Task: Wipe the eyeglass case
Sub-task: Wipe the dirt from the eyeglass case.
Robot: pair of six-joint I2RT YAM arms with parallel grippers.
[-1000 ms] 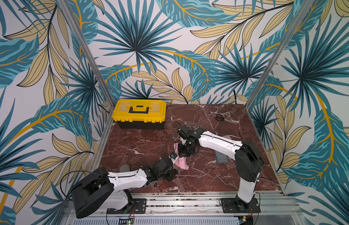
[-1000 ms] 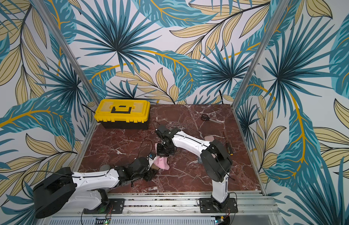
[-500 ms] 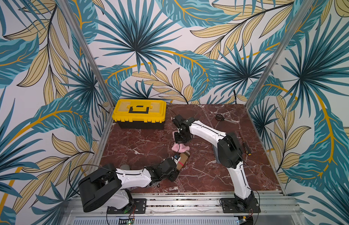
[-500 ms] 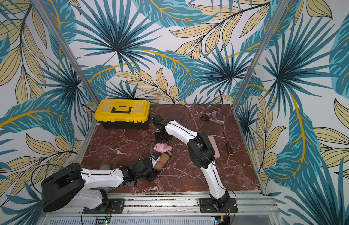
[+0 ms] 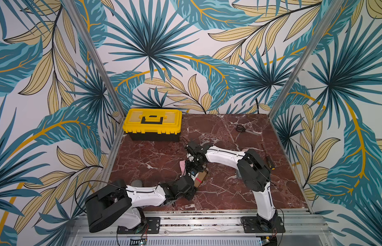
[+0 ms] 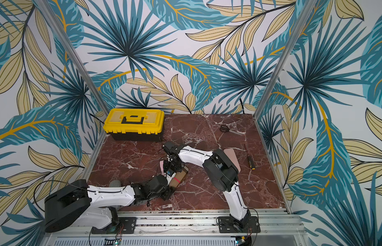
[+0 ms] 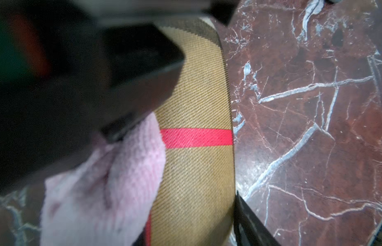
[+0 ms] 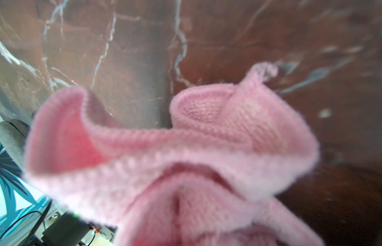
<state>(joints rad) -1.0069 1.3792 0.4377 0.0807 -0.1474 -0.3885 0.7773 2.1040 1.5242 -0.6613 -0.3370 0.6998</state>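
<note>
Your right gripper (image 5: 193, 165) is pinched fully closed on the bunched pink cloth (image 5: 182, 166), just left of centre frame in both top views. The eyeglass case (image 5: 202, 175) touches the cloth, just down and right of it. Its long axis runs lower left to upper right out of the left gripper (image 5: 194, 182), which looks clamped across its lower-left end. I'd sweep along that axis.
</note>
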